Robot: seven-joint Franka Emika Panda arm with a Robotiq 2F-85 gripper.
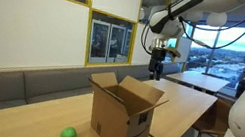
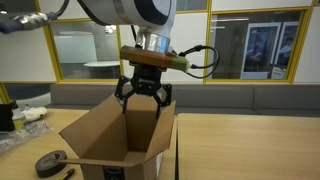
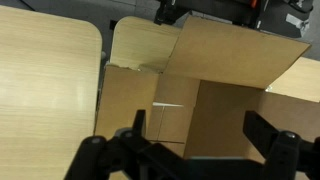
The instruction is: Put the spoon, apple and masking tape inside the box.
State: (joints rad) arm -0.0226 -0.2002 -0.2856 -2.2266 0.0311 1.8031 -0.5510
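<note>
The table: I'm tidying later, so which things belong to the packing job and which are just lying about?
Job: box, green apple, open gripper above the box.
Lying about: pale crumpled wrapping; dark ring-shaped item, possibly the tape, unclear.

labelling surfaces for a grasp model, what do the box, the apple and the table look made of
The box looks like brown cardboard with a matte finish, shown by its folded flaps and creases. The apple is bright green, smooth and evenly coloured; whether it is real fruit or plastic cannot be told. The table looks like light wood or wood-look laminate, with low sheen and faint grain in the wrist view.
</note>
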